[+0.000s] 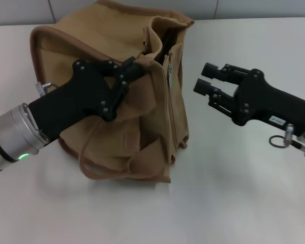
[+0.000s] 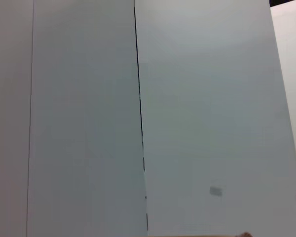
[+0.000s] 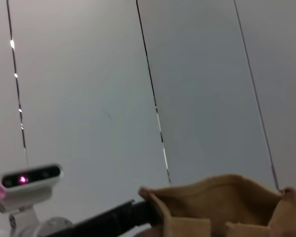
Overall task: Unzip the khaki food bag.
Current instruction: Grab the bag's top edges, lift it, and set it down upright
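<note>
Bag: the khaki food bag [image 1: 117, 101] lies slumped on the white counter [image 1: 234, 193], its top partly gaping near the zipper [image 1: 169, 76].
Left pincer [image 1: 134, 68]: closed on a fold of the bag's top edge.
Right pincer [image 1: 207, 79]: near the bag, apart from it, fingers well parted, holding nothing.
Risk: soft cloth could bunch and jam the slider; a hard pull could drag the bag.
Contents: inside is dark, cannot tell.

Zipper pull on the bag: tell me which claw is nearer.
Left. The left claw grips the bag fabric beside the zipper pull; the right claw hovers apart, open.
</note>
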Controlling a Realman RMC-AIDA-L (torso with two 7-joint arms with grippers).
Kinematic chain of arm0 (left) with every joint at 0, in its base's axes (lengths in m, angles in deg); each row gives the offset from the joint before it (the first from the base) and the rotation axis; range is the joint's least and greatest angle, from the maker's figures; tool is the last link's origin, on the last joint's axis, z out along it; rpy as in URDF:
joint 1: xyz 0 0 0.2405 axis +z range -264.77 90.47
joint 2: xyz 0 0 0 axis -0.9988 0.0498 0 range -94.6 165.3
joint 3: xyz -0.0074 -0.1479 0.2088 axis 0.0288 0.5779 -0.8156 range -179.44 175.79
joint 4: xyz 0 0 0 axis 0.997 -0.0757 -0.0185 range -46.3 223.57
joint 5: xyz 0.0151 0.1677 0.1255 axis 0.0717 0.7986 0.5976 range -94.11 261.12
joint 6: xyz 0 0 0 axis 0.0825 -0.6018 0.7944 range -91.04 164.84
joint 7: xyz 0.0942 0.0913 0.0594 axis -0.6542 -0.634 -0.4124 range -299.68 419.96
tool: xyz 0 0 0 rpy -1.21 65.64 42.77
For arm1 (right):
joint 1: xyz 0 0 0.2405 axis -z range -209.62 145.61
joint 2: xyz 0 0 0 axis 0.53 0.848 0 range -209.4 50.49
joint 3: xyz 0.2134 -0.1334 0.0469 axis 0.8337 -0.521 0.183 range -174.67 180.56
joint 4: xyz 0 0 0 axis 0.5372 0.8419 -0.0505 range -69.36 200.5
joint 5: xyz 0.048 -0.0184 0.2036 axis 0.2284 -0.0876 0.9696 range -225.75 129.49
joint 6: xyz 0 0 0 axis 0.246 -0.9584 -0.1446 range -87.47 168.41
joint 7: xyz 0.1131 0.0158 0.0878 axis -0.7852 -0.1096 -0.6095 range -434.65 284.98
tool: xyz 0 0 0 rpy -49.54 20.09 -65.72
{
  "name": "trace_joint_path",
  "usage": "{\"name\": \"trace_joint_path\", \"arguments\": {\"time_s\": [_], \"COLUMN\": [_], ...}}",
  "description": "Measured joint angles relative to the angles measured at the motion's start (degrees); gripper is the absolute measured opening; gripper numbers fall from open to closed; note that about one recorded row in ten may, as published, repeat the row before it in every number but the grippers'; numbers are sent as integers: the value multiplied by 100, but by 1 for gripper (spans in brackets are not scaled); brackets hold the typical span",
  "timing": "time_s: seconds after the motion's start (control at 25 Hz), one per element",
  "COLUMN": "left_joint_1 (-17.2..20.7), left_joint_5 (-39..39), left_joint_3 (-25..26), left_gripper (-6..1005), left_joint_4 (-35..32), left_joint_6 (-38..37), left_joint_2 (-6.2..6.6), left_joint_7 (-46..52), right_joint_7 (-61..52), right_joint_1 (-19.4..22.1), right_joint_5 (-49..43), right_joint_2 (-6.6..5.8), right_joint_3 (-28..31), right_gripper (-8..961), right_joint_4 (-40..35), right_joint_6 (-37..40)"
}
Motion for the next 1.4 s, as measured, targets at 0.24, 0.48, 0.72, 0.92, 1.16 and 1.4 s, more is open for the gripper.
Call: {"name": "trace_joint_path", "arguments": {"time_s": [0.24, 0.48, 0.72, 0.92, 1.16, 1.4], "left_joint_1": [-41, -79, -133, -162, -200, -224], "left_joint_5": [-15, -21, -36, -39, -46, -91], "left_joint_3": [-152, -264, -272, -308, -445, -509], "left_gripper": [21, 21, 21, 22, 22, 21], "left_joint_4": [6, 8, 8, 8, 3, -26], "left_joint_6": [-70, -70, -65, -74, -78, -116], "left_joint_2": [0, 0, 0, 0, 0, 0], "left_joint_7": [1, 1, 23, 15, 9, 6], "right_joint_7": [122, 278, 282, 240, 77, 54], "right_joint_1": [-178, -321, -348, -402, -468, -499], "right_joint_5": [-7, -55, -58, -57, -64, -64], "right_joint_2": [9, 12, 12, 11, 11, 10], "right_joint_3": [-13, -162, -245, -252, -253, -313], "right_gripper": [433, 291, 289, 288, 287, 285], "right_joint_4": [211, 394, 405, 538, 680, 704], "right_joint_6": [-391, -565, -598, -767, -885, -884]}}
